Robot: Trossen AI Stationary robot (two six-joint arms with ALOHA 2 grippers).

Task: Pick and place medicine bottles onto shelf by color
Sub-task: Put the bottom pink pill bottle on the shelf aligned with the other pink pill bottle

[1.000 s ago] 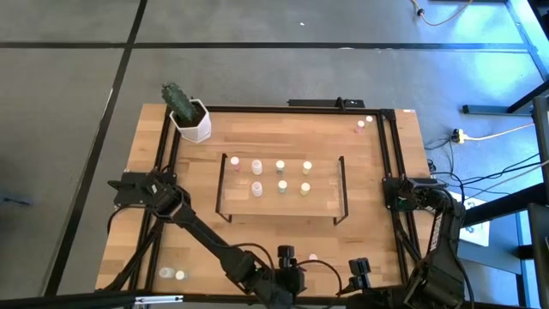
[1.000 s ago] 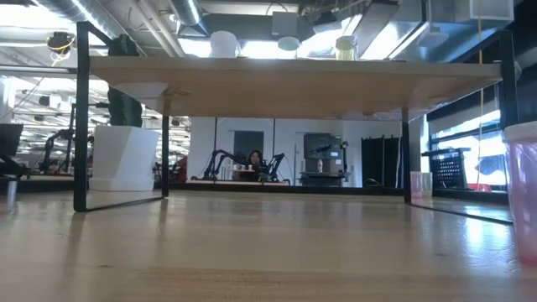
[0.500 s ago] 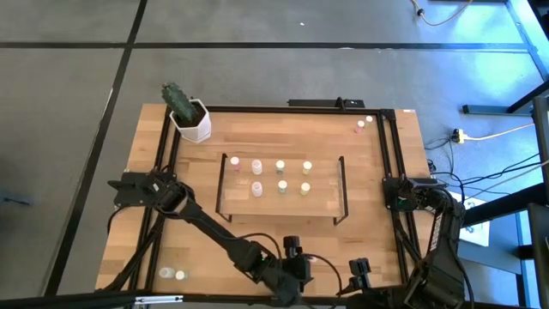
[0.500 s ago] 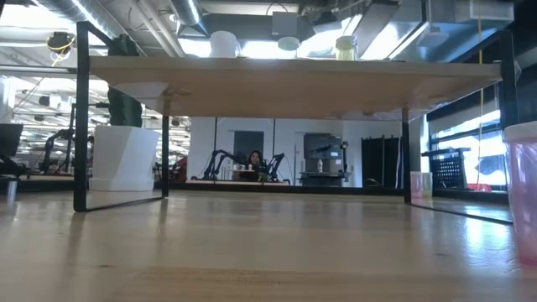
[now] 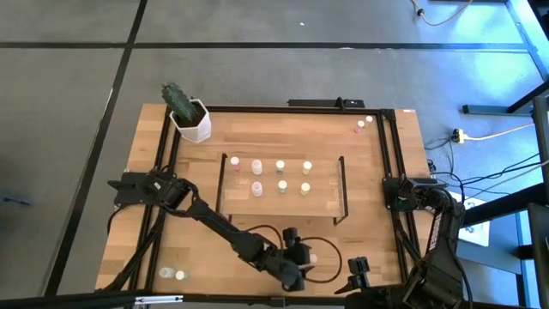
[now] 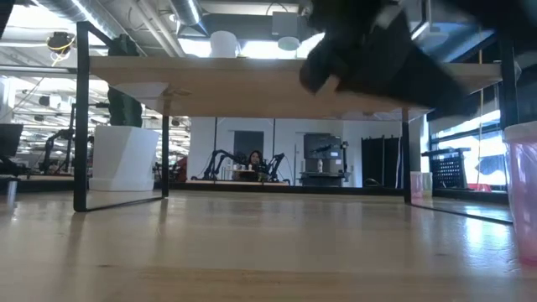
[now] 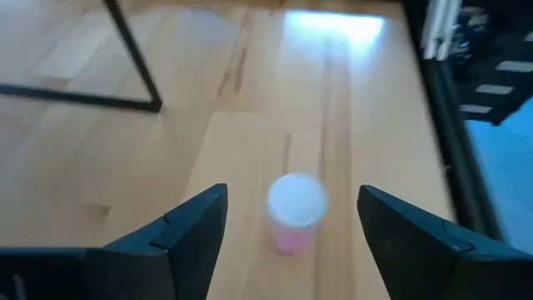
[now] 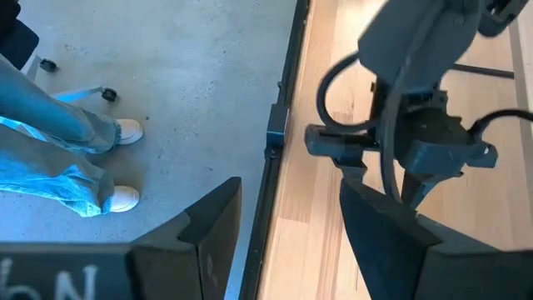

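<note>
A pink medicine bottle (image 7: 293, 218) with a white cap stands upright on the table near its near edge. My left gripper (image 5: 301, 257) is open, a finger on either side of the bottle and a little short of it, touching nothing. The shelf (image 5: 283, 204) stands mid-table with pink, pale green and yellow bottles (image 5: 280, 166) in rows on top. More bottles stand at the far right corner (image 5: 364, 124) and the near left corner (image 5: 172, 274). My right gripper (image 5: 356, 276) waits open over the near edge.
A white pot with a cactus (image 5: 193, 122) stands at the far left corner. Black frame rails (image 5: 388, 172) run along the table's sides. A person's legs (image 8: 79, 158) show on the floor beyond the near edge. A pink bottle (image 6: 523, 193) fills the low view's right edge.
My left gripper has moved down and away from the table's near edge, closing in on the pink bottle near the front. Its dark arm has come into the low view at the upper right. The bottle has stayed where it was.
</note>
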